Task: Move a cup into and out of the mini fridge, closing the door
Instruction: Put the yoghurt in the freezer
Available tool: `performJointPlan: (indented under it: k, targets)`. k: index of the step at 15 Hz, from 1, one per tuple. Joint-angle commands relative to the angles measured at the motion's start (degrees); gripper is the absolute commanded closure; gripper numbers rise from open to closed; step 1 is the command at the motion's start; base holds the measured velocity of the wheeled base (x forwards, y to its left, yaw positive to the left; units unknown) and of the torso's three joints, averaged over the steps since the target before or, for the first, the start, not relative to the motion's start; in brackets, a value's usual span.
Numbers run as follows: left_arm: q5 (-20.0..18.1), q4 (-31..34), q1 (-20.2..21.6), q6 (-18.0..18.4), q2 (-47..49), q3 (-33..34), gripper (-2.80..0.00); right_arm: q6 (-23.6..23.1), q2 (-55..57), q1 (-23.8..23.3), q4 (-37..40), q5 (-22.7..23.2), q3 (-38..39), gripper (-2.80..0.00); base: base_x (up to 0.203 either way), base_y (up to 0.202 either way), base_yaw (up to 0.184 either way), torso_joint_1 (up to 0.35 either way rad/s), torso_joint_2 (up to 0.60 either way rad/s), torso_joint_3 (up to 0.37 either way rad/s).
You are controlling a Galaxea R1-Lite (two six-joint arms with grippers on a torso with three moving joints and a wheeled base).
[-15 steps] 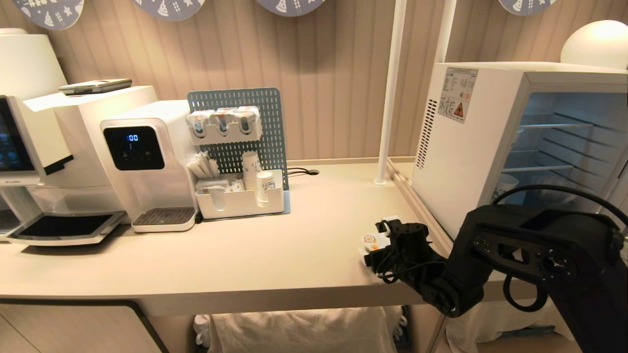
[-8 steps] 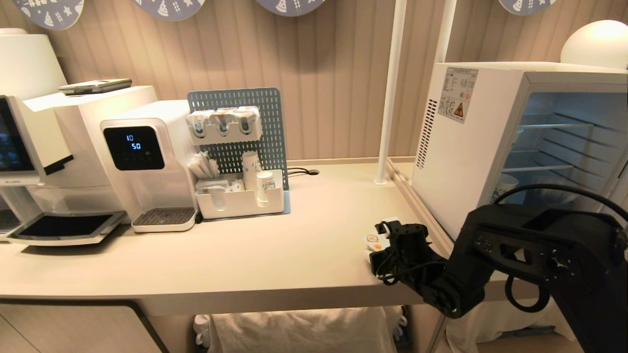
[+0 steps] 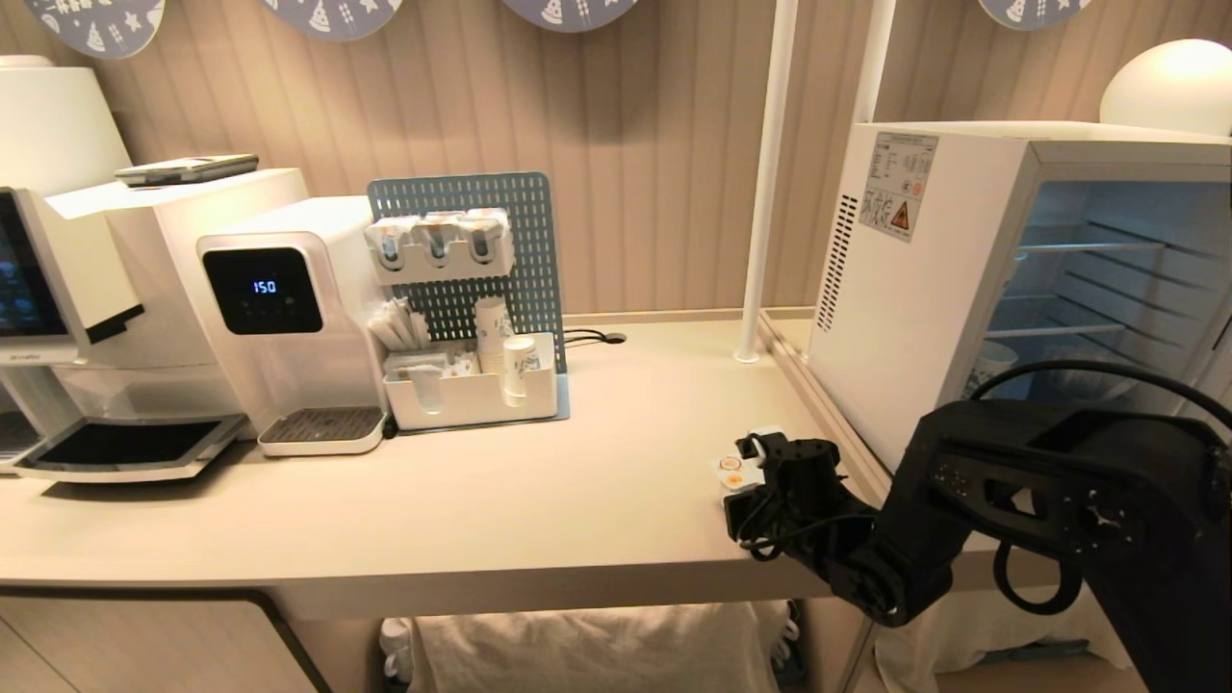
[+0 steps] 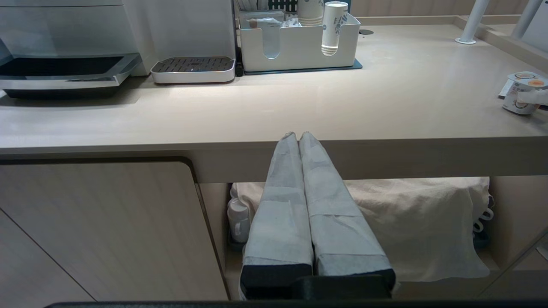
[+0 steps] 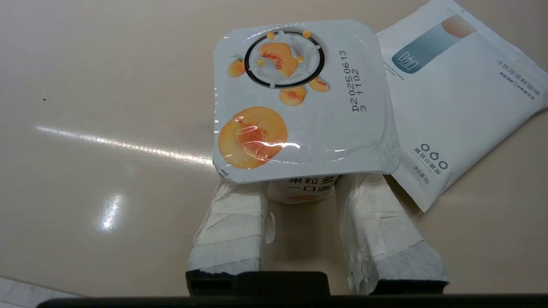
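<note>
Down below the counter edge the left gripper (image 4: 298, 136) hangs parked, its taped fingers pressed together. The right gripper (image 5: 299, 188) reaches low over the counter (image 3: 539, 500), black arm bent, its padded fingers (image 5: 233, 218) clasping the cup (image 5: 299, 98) just under its glossy square foil lid. A flat white sachet (image 5: 454, 98) lies beside it. Beyond stands the boxy white fridge (image 3: 914, 289).

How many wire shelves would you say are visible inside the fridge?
2: an upper shelf and a lower shelf in the fridge; the arm may hide others.
</note>
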Motion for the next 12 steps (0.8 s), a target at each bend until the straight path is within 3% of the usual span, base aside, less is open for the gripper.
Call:
performJointPlan:
  k: [1, 3, 6, 10, 12]
  targets:
    - [0.0, 0.0, 0.0, 0.0, 0.0, 0.1, 0.0, 0.8, -1.0, 0.0, -0.4, -0.1, 1.0, 0.0, 0.0, 0.0, 0.0, 0.0, 0.0, 0.0]
    - [0.0, 0.0, 0.0, -0.1, 0.0, 0.1, 0.0, 1.3, -2.2, 0.0, -0.6, -0.1, 2.3, 0.0, 0.0, 0.0, 0.0, 0.0, 0.0, 0.0]
    - [0.1, 0.0, 0.0, -0.2, 0.0, 0.1, 0.0, 2.3, -10.3, 0.5, -5.0, -0.5, 11.3, 0.0, 0.0, 0.0, 0.0, 0.0, 0.0, 0.0]
    - [0.1, 0.0, 0.0, -0.4, 0.0, 0.1, 0.0, 2.3, -29.6, 1.1, -8.3, -3.4, 25.7, 0.0, 0.0, 0.0, 0.0, 0.0, 0.0, 0.0]
    - [0.2, 0.0, 0.0, -0.5, 0.0, 0.1, 0.0, 1.8, -42.5, 2.5, -7.9, -8.4, 32.4, 0.0, 0.0, 0.0, 0.0, 0.0, 0.0, 0.0]
